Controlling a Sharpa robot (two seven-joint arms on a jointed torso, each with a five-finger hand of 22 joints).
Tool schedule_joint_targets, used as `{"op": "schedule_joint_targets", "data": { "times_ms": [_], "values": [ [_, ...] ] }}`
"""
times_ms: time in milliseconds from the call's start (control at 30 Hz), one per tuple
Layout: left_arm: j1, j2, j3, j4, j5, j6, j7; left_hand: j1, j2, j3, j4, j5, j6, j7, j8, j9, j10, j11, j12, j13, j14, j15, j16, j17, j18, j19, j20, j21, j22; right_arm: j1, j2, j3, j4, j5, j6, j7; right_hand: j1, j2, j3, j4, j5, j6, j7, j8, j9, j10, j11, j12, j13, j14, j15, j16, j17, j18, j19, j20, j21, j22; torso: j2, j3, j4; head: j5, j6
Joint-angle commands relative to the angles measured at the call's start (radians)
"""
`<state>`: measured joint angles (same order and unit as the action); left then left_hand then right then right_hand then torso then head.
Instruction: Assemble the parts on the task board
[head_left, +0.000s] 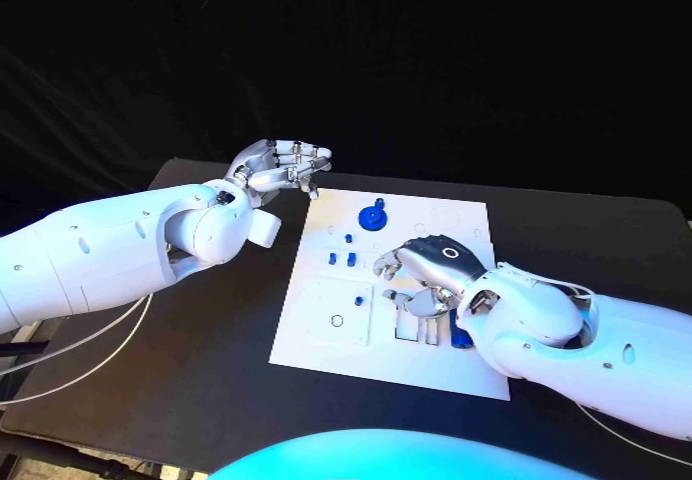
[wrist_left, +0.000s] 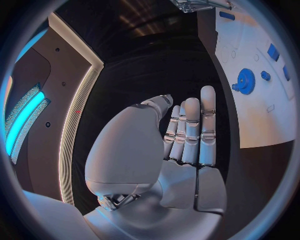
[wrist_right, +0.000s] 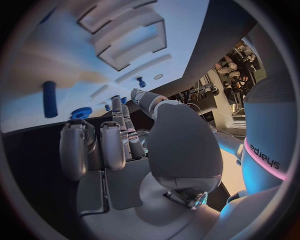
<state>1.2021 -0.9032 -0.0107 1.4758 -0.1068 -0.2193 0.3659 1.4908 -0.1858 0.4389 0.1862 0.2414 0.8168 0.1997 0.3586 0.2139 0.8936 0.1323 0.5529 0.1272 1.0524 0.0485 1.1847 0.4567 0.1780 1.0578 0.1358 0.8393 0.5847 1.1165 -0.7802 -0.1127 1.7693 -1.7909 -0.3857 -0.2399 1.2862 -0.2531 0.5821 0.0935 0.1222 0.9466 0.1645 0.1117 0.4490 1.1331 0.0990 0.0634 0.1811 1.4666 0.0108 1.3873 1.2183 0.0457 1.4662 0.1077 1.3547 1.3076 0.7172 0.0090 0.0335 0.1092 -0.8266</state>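
- Black surface (head_left: 216, 380) is carrying the white task board (head_left: 325, 345), which is lying in the middle of the frame in the head view, with darkness behind it.
- On the board, a blue gear (head_left: 372, 216) is sitting in the upper middle, small blue pegs (head_left: 342, 259) are standing just below it, and a blue cylinder (head_left: 462, 335) is lying at the lower right, just beside the right arm.
- Right robot hand (head_left: 418, 275) is hovering over the centre of the board, above the grey slots (head_left: 415, 328); its fingers are pointing mostly sideways, to the left, and are partly curled. In the right wrist view the fingers (wrist_right: 103, 145) are lying together with nothing visible between them, but I cannot tell for sure if a small part is hidden under them.
- Left robot hand (head_left: 281, 165) is waiting at the upper left, off the board's corner, released, with straight fingers (wrist_left: 199, 125) and nothing in it.
- I judge that the step in hand is reaching for a part near the slots. To do it well, the right robot hand should be coming down slowly and straight, pinching the part at its middle, and keeping it upright over its hole.
- The risk is pushing the neighbouring pegs or shifting the board; the left robot hand could be pressing on the board's edge to steady it.
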Motion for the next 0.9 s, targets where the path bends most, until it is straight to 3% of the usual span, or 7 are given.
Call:
{"op": "schedule_joint_targets", "data": {
  "times_ms": [33, 100, 133, 300, 433, 600, 900],
  "values": [
    [0.000, 0.000, 0.000, 0.002, 0.005, 0.013, 0.005, -0.005, -0.004, 0.005, 0.002, 0.003, -0.006, 0.002, -0.004, -0.001, -0.007, -0.001, 0.006, 0.001, -0.004, 0.002, -0.005, -0.001, 0.007, 0.006, -0.002, -0.005, -0.001, 0.024, -0.036, 0.004, 0.006, 0.025, 0.000, 0.000, -0.005, -0.010, -0.015, 0.000, 0.006, -0.003, -0.008, -0.003, -0.002, -0.016, -0.002, 0.004, -0.005, 0.028, 0.004, -0.003, -0.001, 0.007, 0.001, 0.009, -0.021, 0.159, -0.001, -0.0015, -0.0016, -0.013, 0.010],
    [0.000, -0.001, 0.000, 0.003, 0.006, 0.014, 0.005, -0.005, -0.004, 0.005, 0.002, 0.003, -0.006, 0.002, -0.004, -0.001, -0.007, -0.001, 0.006, 0.001, -0.004, 0.002, -0.005, -0.001, 0.007, 0.006, -0.002, -0.005, -0.001, 0.043, -0.065, 0.007, 0.002, 0.045, 0.019, 0.008, -0.005, -0.011, -0.039, 0.002, 0.008, -0.009, -0.008, -0.006, -0.004, -0.050, 0.001, 0.004, -0.015, 0.026, 0.005, -0.007, -0.009, 0.014, -0.013, 0.010, -0.056, 0.144, -0.001, -0.0014, -0.0015, -0.020, 0.015],
    [0.000, -0.001, 0.000, 0.003, 0.006, 0.014, 0.005, -0.007, -0.004, 0.007, 0.001, 0.003, -0.007, 0.002, -0.004, -0.001, -0.009, -0.001, 0.006, 0.001, -0.004, 0.002, -0.005, -0.002, 0.007, 0.005, -0.001, -0.005, -0.001, 0.055, -0.081, 0.008, -0.003, 0.057, 0.036, 0.013, -0.004, -0.009, -0.082, 0.006, 0.028, -0.013, -0.013, -0.009, -0.007, -0.067, 0.001, 0.010, -0.022, 0.024, 0.006, -0.010, -0.014, 0.016, -0.018, 0.010, -0.070, 0.138, -0.001, -0.0010, -0.0020, -0.022, 0.017],
    [0.000, -0.002, 0.000, 0.003, 0.007, 0.015, 0.006, -0.007, -0.004, 0.007, 0.001, 0.003, -0.007, 0.002, -0.004, -0.001, -0.009, -0.001, 0.006, 0.001, -0.004, 0.002, -0.005, -0.002, 0.007, 0.005, -0.001, -0.005, -0.001, 0.074, -0.109, 0.009, -0.025, 0.075, 0.079, 0.029, 0.018, 0.009, -0.176, 0.019, 0.047, -0.017, -0.026, -0.014, -0.013, -0.090, 0.003, 0.023, -0.034, 0.020, 0.008, -0.015, -0.023, 0.019, -0.022, 0.012, -0.089, 0.131, 0.000, 0.0007, -0.0024, -0.027, 0.024],
    [0.000, -0.002, 0.000, 0.004, 0.007, 0.016, 0.006, -0.007, -0.004, 0.007, 0.001, 0.003, -0.007, 0.002, -0.004, -0.001, -0.009, -0.001, 0.006, 0.001, -0.004, 0.002, -0.005, -0.002, 0.007, 0.005, -0.001, -0.005, -0.001, 0.078, -0.114, 0.010, -0.038, 0.073, 0.104, 0.030, 0.026, 0.016, -0.184, 0.020, 0.048, -0.014, -0.026, -0.013, -0.013, -0.088, 0.003, 0.027, -0.035, 0.022, 0.008, -0.012, -0.018, 0.018, -0.020, 0.012, -0.086, 0.132, 0.001, 0.0017, -0.0002, -0.033, 0.029],
    [0.000, -0.002, -0.001, 0.004, 0.007, 0.017, 0.005, -0.007, -0.004, 0.007, 0.001, 0.003, -0.007, 0.002, -0.004, -0.001, -0.009, -0.001, 0.006, 0.001, -0.004, 0.002, -0.005, -0.002, 0.007, 0.005, -0.001, -0.005, -0.001, 0.079, -0.110, 0.009, -0.054, 0.070, 0.126, 0.028, 0.041, 0.027, -0.188, 0.021, 0.048, -0.005, -0.024, -0.009, -0.014, -0.080, 0.000, 0.038, -0.036, 0.023, 0.006, -0.011, -0.017, 0.018, -0.018, 0.011, -0.085, 0.133, 0.001, 0.0000, 0.0005, -0.034, 0.029],
    [0.000, -0.005, -0.001, 0.005, 0.008, 0.017, 0.004, -0.007, -0.004, 0.007, 0.001, 0.003, -0.007, 0.002, -0.004, -0.001, -0.009, -0.001, 0.006, 0.001, -0.004, 0.002, -0.005, -0.002, 0.007, 0.005, -0.001, -0.005, -0.001, 0.069, -0.092, 0.006, -0.072, 0.068, 0.145, 0.035, 0.062, 0.041, -0.169, 0.023, 0.046, 0.021, -0.018, 0.001, -0.016, -0.055, -0.005, 0.058, -0.039, 0.023, 0.001, -0.016, -0.026, 0.013, -0.005, 0.006, -0.062, 0.143, 0.002, -0.0004, 0.0022, -0.035, 0.027]
  ]
}}
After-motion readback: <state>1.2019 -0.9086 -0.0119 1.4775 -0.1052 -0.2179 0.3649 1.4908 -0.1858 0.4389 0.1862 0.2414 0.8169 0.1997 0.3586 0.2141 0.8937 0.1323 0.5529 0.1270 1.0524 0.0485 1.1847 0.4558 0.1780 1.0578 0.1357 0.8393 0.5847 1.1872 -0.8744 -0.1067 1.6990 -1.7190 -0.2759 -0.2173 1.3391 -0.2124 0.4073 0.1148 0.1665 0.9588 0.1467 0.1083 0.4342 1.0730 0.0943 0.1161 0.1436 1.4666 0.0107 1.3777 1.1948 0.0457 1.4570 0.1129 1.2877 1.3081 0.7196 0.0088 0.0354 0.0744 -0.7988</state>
